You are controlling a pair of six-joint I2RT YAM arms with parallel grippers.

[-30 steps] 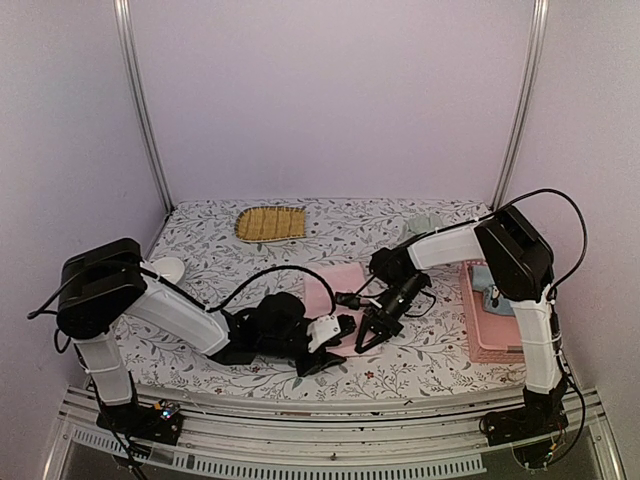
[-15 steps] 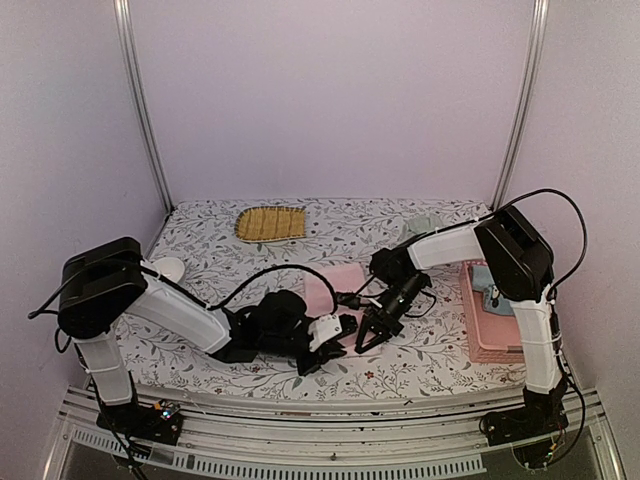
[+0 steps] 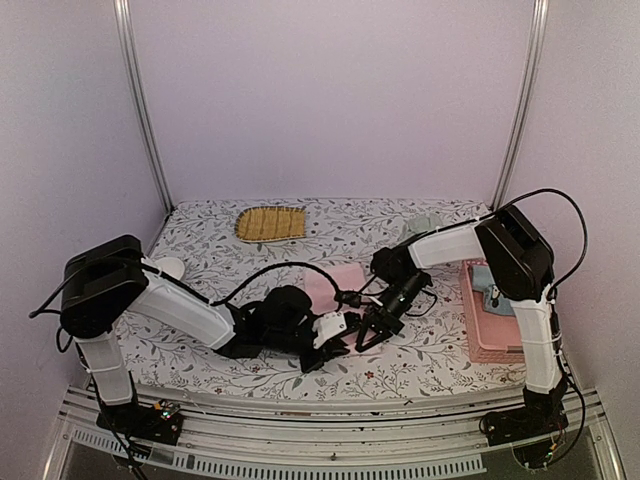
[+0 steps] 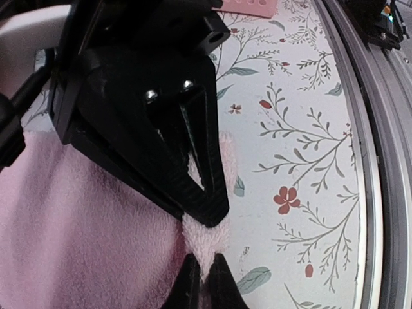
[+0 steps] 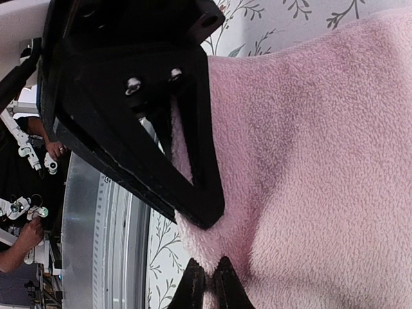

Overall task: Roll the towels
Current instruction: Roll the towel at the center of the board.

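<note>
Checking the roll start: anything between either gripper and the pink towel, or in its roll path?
Nothing visible. The left gripper and right gripper are both shut on the pink towel at its near edge. Beyond its far edge only patterned tablecloth shows; the woven mat lies apart, back left.

Pink towel [image 3: 346,275], yellow-brown ribbed mat [image 3: 270,223], white table [image 3: 200,242] printed with grey-green leaves and red flowers.

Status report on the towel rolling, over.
Left gripper shut on pink towel edge. Right gripper shut on its edge. No obstruction seen.
</note>
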